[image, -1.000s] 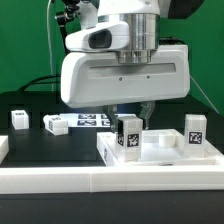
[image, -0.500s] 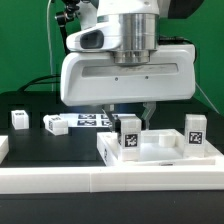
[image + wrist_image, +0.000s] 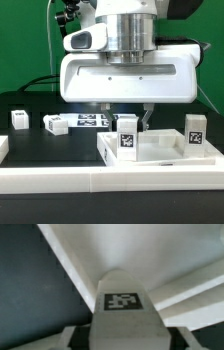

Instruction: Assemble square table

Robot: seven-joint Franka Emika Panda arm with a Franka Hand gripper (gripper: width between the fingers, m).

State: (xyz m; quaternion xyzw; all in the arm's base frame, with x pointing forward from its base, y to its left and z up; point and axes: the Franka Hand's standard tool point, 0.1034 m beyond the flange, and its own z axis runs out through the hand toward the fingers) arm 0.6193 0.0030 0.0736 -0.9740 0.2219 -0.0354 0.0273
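Observation:
The square table's white slab (image 3: 160, 153) lies at the exterior view's right, raised rim up. A white tagged leg (image 3: 127, 137) stands upright on the slab's near left corner, and my gripper (image 3: 127, 119) is shut on it from above. In the wrist view the same leg (image 3: 124, 303) fills the middle between my fingers, with the slab's rim (image 3: 185, 277) beyond it. A second leg (image 3: 195, 130) stands at the slab's right corner. Two loose legs (image 3: 20, 118) (image 3: 55, 124) lie on the black table at the left.
The marker board (image 3: 92, 121) lies flat behind the gripper. A long white low border wall (image 3: 90, 182) runs along the front edge. The arm's broad white hand (image 3: 125, 75) hides a strip of the table's far edge.
The hand has turned a good way about its upright axis, its body swinging toward the exterior view's right, with the leg still gripped in place on the slab.

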